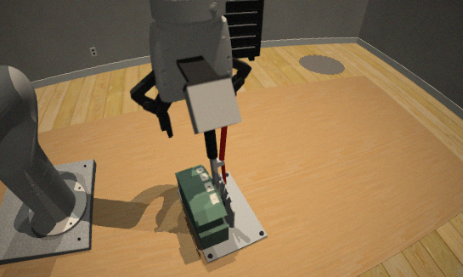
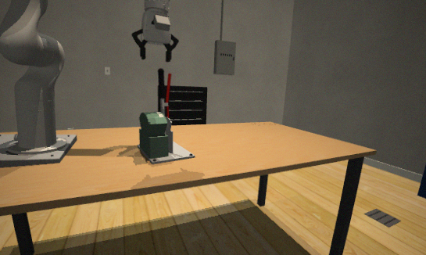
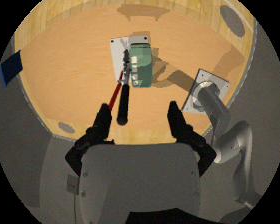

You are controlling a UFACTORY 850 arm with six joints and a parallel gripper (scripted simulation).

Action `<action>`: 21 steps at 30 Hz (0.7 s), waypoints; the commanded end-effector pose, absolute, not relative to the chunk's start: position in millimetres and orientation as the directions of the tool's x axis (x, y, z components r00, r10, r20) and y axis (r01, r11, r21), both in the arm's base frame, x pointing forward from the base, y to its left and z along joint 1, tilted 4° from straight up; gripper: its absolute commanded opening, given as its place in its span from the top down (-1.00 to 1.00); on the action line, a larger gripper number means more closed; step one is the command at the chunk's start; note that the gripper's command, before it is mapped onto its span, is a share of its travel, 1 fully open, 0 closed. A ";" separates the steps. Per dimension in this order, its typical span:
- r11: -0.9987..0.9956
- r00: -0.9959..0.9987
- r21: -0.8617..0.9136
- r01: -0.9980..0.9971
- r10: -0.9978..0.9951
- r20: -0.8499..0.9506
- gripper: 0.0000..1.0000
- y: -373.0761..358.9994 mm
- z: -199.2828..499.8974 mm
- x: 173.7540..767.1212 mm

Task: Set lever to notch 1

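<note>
A green housing (image 1: 202, 208) (image 2: 152, 134) (image 3: 140, 66) stands on a grey baseplate (image 1: 249, 221) (image 2: 182, 154) (image 3: 118, 46) on the table. Small number plates (image 1: 207, 185) lie along its top, their digits too small to read. The lever's black handle (image 1: 209, 144) (image 2: 160, 84) (image 3: 124, 99) rises nearly upright beside it. The thin red bar (image 1: 223, 144) (image 2: 168, 87) (image 3: 114, 96) stands just beside the handle, apart from it at the top. My gripper (image 2: 155, 56) (image 3: 138, 109) is open and empty, hanging a short way above the handle's top, a little to one side of it.
The arm's base plate (image 1: 11, 229) (image 2: 26, 150) sits at the table's left end. A notched grey sector (image 1: 228, 204) runs beside the housing. A black drawer cabinet (image 1: 245, 25) (image 2: 187, 105) stands on the floor behind the table (image 1: 347, 149). A grey box (image 2: 224, 57) hangs on the wall.
</note>
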State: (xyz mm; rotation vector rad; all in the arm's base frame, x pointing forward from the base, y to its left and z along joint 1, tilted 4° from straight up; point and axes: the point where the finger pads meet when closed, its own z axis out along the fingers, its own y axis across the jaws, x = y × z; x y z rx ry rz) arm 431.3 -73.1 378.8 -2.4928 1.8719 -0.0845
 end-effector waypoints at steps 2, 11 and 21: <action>-0.284 0.282 -0.055 -0.957 -0.958 0.046 -1.00 -8.8 401.7 452.9; -0.286 0.283 -0.057 -0.957 -0.958 0.047 -1.00 -0.4 404.5 454.2; -0.286 0.283 -0.057 -0.957 -0.958 0.047 1.00 -0.4 404.5 454.2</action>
